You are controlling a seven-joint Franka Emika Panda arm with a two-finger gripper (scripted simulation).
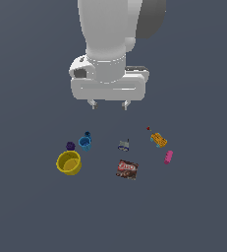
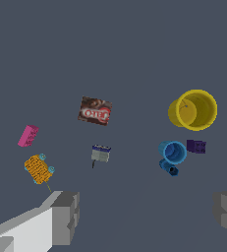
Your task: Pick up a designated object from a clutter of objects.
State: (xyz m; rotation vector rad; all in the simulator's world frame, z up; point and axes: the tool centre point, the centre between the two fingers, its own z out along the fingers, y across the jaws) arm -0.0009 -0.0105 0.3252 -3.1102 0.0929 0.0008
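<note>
Gripper [image 1: 109, 104] hanging well above the clutter, jaws standing wide apart, holding nothing; both fingers [image 2: 66, 216] showing in the wrist view with bare floor between them.

Landmark: blue cup [image 1: 85, 143]. Designated dark blue piece [image 1: 87, 134] sitting right against the cup, on its far side in the exterior view; in the wrist view it is [image 2: 169, 168] touching the cup [image 2: 173, 152], partly overlapped, so its full shape is hard to make out. Purple blob [image 1: 70, 145] lying just beside the cup, toward the exterior view's left. Yellow bowl [image 1: 69, 163] sitting near the cup, in front of it and a bit to the exterior view's left, upright and open.

Grey piece [image 1: 124, 145] lying to the exterior view's right of the cup, apart from it. Brown packet [image 1: 127, 169] lying flat, further right and forward of the cup. Orange block [image 1: 158, 140], pink capsule [image 1: 168, 157] and tiny red dot [image 1: 148, 128] all sitting well apart from the cup on the exterior view's right.
</note>
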